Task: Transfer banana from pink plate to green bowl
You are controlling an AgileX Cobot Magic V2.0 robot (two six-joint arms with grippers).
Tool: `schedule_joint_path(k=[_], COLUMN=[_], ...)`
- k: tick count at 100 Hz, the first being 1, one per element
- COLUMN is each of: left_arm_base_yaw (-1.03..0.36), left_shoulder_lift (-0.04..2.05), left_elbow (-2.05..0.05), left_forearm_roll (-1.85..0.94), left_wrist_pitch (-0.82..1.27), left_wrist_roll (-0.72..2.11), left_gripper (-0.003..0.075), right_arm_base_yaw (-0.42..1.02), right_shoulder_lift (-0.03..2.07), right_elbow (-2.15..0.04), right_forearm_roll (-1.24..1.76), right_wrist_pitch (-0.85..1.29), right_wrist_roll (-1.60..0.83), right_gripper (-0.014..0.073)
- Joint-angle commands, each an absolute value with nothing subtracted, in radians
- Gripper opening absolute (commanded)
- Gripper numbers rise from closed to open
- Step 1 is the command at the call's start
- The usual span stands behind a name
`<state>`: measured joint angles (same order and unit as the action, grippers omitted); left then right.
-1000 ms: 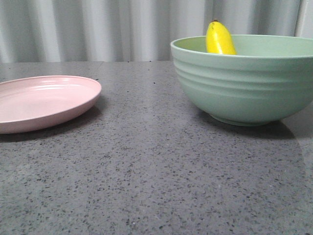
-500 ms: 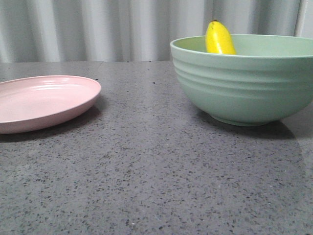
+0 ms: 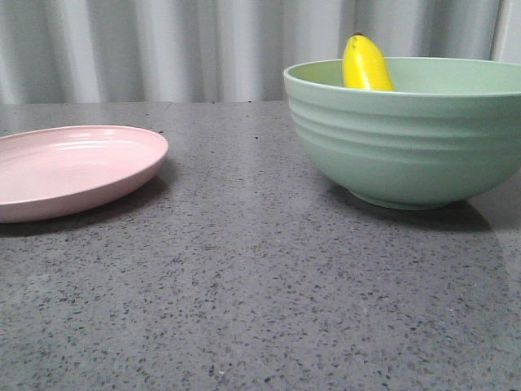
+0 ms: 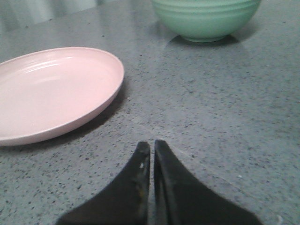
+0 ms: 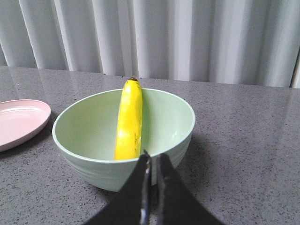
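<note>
The banana point(image 3: 365, 63) stands inside the green bowl point(image 3: 407, 138), leaning on its far wall with its tip above the rim; the right wrist view shows the banana point(image 5: 129, 119) lying up the inner wall of the bowl point(image 5: 93, 168). The pink plate point(image 3: 69, 167) lies bare at the left and also shows in the left wrist view point(image 4: 51, 91). My left gripper point(image 4: 151, 144) is shut and holds nothing, low over the table near the plate. My right gripper point(image 5: 153, 157) is shut and holds nothing, just outside the bowl's near rim.
The table is dark grey speckled stone point(image 3: 244, 285). A pale pleated curtain point(image 3: 163, 49) hangs behind it. The green bowl shows far off in the left wrist view point(image 4: 206, 18), and the plate's edge shows in the right wrist view point(image 5: 21, 122).
</note>
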<state>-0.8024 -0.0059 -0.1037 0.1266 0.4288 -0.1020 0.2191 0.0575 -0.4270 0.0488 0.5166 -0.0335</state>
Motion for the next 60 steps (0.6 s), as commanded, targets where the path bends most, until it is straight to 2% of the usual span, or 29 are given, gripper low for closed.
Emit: schedule_joint_path(k=[1,25,46,60], left_arm_base_yaw=[-0.729,-0.384,-0.1,0.002], left_shoulder_lift=[0.004,0.004,-0.011,-0.037], left_elbow=[-0.082,0.026,0.026,0.028], left_forearm_roll=[0.133,-0.051,-0.051,-0.051], left_wrist_pitch=[0.248,-0.066,-0.059,0.061], left_wrist_roll=[-0.142,0.041,0.059,0.059], left_gripper=[-0.0019,-0.0019,-0.0019,-0.0019], right_arm_base_yaw=[0.215,0.215,0.215,0.215], right_shoulder_lift=[0.07,0.07,0.07,0.07], right_elbow=[-0.451,-0.451,-0.451,-0.451], right_forearm_roll=[0.039,0.039,0.039,0.039], right_wrist_pitch=[0.444,0.444,0.447,0.447], right_wrist_roll=[-0.038,-0.038,-0.038,-0.038], right_gripper=[-0.0078,-0.008,-0.008,-0.008])
